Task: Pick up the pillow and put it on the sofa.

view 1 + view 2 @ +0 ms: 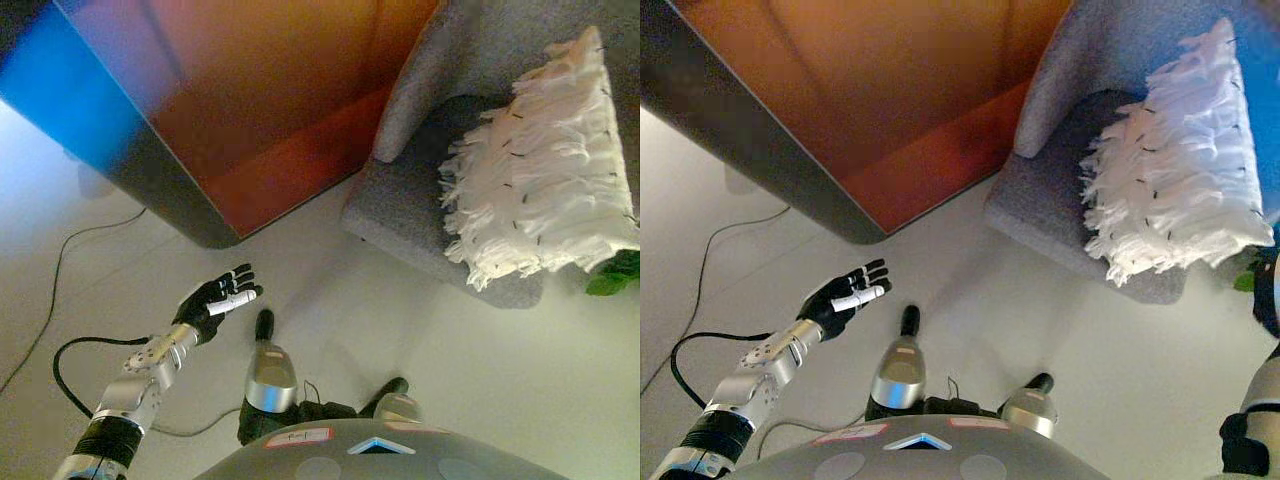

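One white fringed pillow (545, 165) lies on one grey sofa (400, 205) at two o'clock; my left robot hand (215, 300) hovers empty, fingers spread.

The shaggy white fringed pillow (545, 170) is flecked with small dark specks; the upholstered fabric sofa (405, 205) is coloured plain grey. The smooth floor (400, 320) is seen as pale off-white.

shaggy white fringed pillow (545, 170) on matt grey felt-like sofa (410, 205).
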Robot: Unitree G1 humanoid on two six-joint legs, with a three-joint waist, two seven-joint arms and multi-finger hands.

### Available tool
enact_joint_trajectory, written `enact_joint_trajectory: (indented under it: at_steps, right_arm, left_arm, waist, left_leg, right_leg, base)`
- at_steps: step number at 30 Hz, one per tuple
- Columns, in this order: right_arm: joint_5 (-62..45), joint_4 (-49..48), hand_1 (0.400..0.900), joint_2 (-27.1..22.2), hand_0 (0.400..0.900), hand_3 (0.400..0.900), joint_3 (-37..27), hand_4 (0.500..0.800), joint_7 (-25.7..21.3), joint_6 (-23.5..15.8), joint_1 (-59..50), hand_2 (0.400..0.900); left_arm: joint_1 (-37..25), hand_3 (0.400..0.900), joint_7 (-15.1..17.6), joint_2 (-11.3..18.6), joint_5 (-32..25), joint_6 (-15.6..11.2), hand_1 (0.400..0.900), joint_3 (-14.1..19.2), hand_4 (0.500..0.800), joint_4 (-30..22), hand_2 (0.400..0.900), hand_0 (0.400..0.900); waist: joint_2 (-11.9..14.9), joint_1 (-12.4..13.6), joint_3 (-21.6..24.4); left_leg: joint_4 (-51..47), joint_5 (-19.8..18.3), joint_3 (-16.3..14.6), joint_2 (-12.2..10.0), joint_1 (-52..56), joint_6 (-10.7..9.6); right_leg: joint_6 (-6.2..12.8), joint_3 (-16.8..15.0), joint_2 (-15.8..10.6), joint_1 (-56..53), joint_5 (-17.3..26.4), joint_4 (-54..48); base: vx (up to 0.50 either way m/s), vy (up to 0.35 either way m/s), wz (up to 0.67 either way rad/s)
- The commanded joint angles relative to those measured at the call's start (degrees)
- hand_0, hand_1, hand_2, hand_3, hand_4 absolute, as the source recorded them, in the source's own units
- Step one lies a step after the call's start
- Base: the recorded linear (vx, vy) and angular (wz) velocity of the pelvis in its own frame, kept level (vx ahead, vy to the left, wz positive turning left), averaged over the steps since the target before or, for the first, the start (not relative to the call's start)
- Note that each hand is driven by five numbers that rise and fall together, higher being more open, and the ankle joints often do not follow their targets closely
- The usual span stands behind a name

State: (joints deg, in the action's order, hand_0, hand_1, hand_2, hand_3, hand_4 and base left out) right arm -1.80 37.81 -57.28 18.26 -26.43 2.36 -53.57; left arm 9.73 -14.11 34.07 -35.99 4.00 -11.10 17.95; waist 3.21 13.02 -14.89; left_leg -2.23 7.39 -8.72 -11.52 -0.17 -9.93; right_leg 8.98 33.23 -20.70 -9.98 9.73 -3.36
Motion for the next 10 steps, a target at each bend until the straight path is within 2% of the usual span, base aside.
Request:
enact_joint_trajectory:
  at_steps: [1, 4, 7, 10]
  right_arm:
    - [1.37, -5.59, 0.900, -3.86, 0.900, 0.900, -5.82, 0.800, -4.86, -4.27, 6.28, 0.900]
    - [2.51, -14.29, 0.900, -1.10, 0.900, 0.900, -13.01, 0.800, -4.65, -4.62, 15.87, 0.900]
    - [2.40, -19.18, 0.900, 0.66, 0.900, 0.900, -17.17, 0.800, -4.53, -4.79, 21.81, 0.900]
    - [2.39, -25.18, 0.900, 4.63, 0.900, 0.900, -22.51, 0.800, -5.77, -5.20, 29.27, 0.900]
  left_arm:
    - [-0.40, 0.900, -0.61, -1.41, -1.71, -4.73, 0.900, -2.84, 0.800, 0.71, 0.900, 0.900]
    - [-1.15, 0.900, -0.29, -2.93, -0.98, -4.90, 0.900, -2.04, 0.800, 2.22, 0.900, 0.900]
    - [-1.67, 0.900, -0.60, -3.86, -0.21, -5.43, 0.900, -1.37, 0.800, 3.66, 0.900, 0.900]
    - [-1.90, 0.900, 0.02, -5.83, 0.45, -5.93, 0.900, -0.01, 0.800, 4.88, 0.900, 0.900]
  waist:
    - [0.02, -1.91, 7.08]
    - [0.47, -4.18, 7.32]
    - [0.77, -5.49, 7.70]
    - [0.86, -7.61, 8.14]
  left_leg:
    - [8.37, -10.89, -3.04, -2.50, 4.47, 2.80]
    - [8.54, -11.80, -4.65, -2.06, 5.24, 3.45]
    - [8.03, -11.95, -5.70, -1.73, 5.71, 3.78]
    - [6.70, -11.96, -7.48, -1.29, 6.57, 4.17]
  right_leg:
    - [6.02, -3.74, -4.71, 7.55, 4.42, 3.74]
    - [6.02, -5.06, -4.95, 8.29, 6.17, 4.29]
    - [6.02, -5.88, -4.81, 8.76, 7.04, 4.31]
    - [6.02, -6.95, -4.31, 9.36, 7.68, 3.98]
  base:
    - [-0.07, 0.053, -0.27]
    - [-0.09, 0.031, -0.23]
    - [-0.09, 0.017, -0.21]
    - [-0.08, 0.018, -0.17]
